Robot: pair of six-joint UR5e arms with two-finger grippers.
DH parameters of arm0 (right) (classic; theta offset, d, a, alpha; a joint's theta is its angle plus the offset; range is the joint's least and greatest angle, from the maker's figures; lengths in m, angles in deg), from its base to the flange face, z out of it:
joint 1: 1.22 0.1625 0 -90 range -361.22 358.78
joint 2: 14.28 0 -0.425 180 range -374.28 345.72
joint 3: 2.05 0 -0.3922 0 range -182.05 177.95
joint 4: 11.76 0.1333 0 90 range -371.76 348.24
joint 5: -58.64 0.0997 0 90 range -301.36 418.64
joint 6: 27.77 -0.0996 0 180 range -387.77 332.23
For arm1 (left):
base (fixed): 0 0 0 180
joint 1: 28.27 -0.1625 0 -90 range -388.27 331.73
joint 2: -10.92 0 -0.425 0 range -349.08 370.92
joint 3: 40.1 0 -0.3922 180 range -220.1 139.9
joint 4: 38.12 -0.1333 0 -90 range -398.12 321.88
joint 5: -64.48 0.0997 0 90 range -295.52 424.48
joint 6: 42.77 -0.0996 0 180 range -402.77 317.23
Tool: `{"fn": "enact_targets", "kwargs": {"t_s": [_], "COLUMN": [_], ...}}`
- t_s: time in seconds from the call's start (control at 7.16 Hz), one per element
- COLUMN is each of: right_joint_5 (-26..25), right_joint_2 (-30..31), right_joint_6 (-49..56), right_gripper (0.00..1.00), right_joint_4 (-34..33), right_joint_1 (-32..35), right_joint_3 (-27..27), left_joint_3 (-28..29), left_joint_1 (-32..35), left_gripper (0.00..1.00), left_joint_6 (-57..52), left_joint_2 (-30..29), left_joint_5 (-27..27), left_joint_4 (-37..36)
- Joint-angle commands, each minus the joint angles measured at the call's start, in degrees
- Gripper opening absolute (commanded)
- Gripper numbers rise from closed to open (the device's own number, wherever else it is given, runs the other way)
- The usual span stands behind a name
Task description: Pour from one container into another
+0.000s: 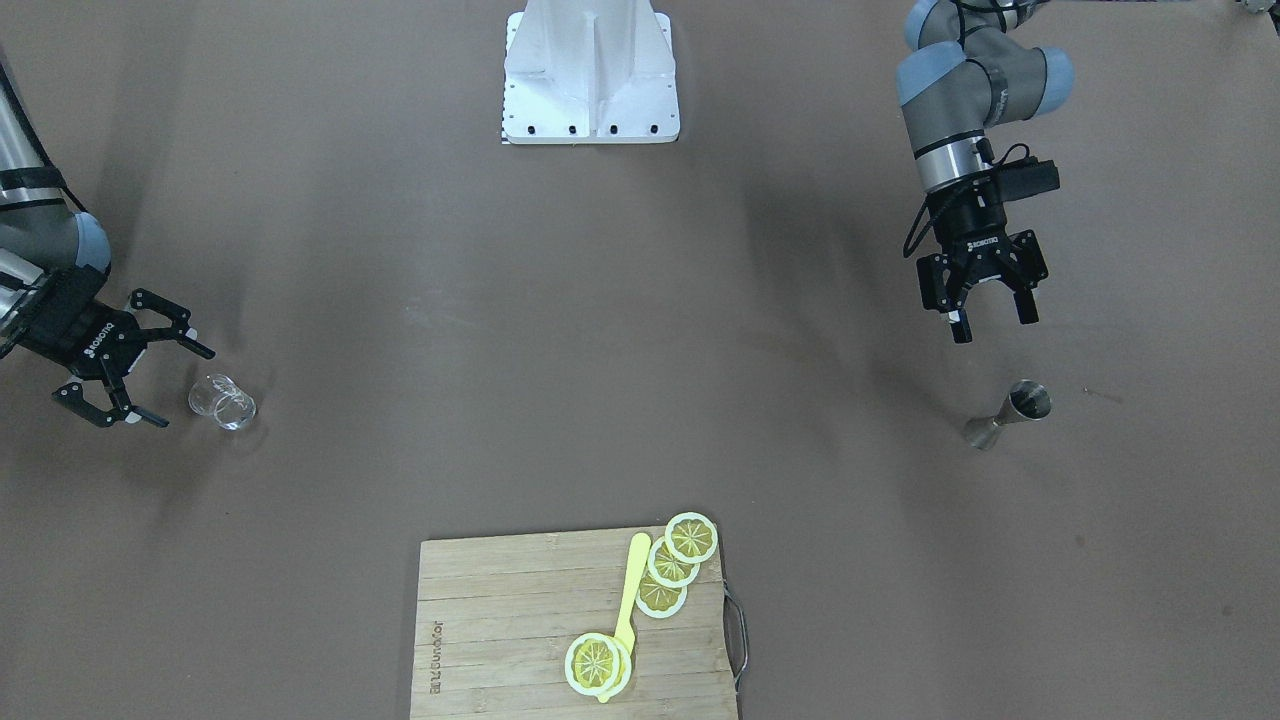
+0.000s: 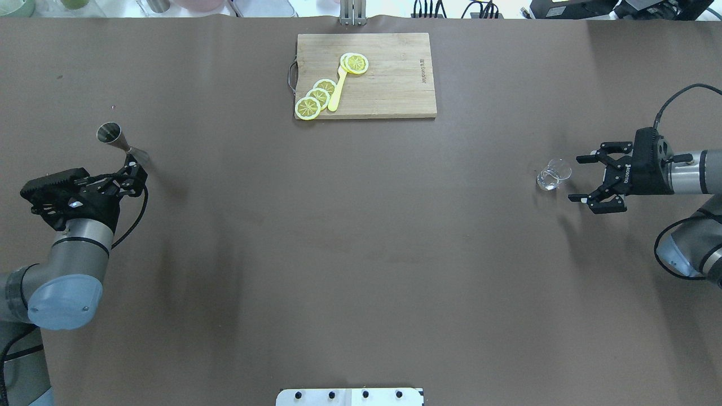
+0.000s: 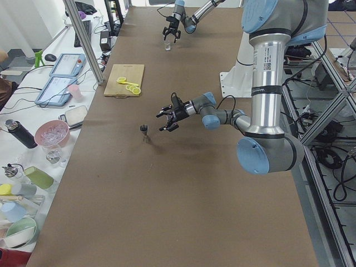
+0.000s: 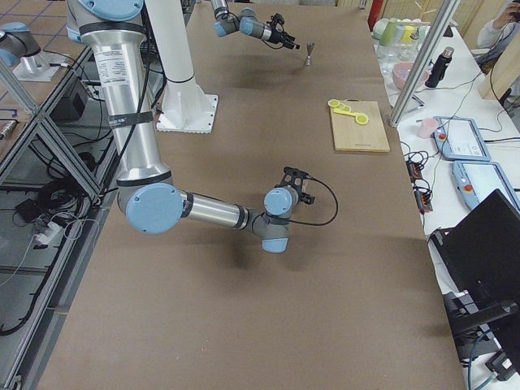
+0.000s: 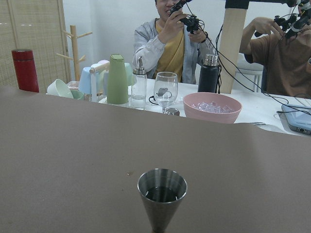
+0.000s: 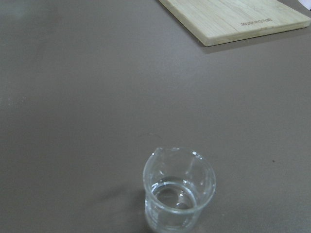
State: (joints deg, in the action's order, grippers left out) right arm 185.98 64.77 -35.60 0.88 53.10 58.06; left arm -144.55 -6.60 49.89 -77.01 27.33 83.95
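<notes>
A steel jigger (image 1: 1010,412) stands upright on the brown table, dark liquid visible inside it in the left wrist view (image 5: 162,194). My left gripper (image 1: 993,325) hovers open just short of the jigger (image 2: 109,133), not touching it. A small clear glass beaker (image 2: 553,173) with a spout stands at the other end of the table; it looks nearly empty in the right wrist view (image 6: 178,191). Level with the beaker, my right gripper (image 2: 576,179) is open, its fingers beside the glass (image 1: 222,402) and apart from it.
A wooden cutting board (image 2: 389,84) with several lemon slices (image 2: 316,98) and a yellow utensil (image 2: 337,90) lies at the far middle edge. The white robot base (image 1: 590,75) is at the near middle. A side bench beyond the far edge carries bowls, bottles and cups (image 5: 212,106).
</notes>
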Motion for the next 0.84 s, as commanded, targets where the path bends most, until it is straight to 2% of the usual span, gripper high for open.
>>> {"fn": "enact_targets", "kwargs": {"t_s": [0.0,0.14,0.7], "right_joint_5": [-0.2,-0.2,-0.5], "right_joint_2": [-1.6,-2.0,-3.6], "right_joint_6": [0.4,0.4,-0.2], "right_gripper": [1.0,1.0,1.0], "right_joint_4": [-0.1,-0.2,-0.2], "right_joint_1": [-0.3,-0.4,-0.4], "right_joint_3": [-1.6,-1.7,-2.9], "left_joint_3": [3.6,5.9,13.4], "left_joint_1": [-1.3,-1.9,-2.0], "left_gripper": [0.98,0.98,0.98], "left_joint_6": [0.7,1.4,4.2], "left_joint_2": [-0.5,-2.4,-7.0], "left_joint_5": [5.4,7.8,7.8], "left_joint_4": [0.1,0.2,0.5]}}
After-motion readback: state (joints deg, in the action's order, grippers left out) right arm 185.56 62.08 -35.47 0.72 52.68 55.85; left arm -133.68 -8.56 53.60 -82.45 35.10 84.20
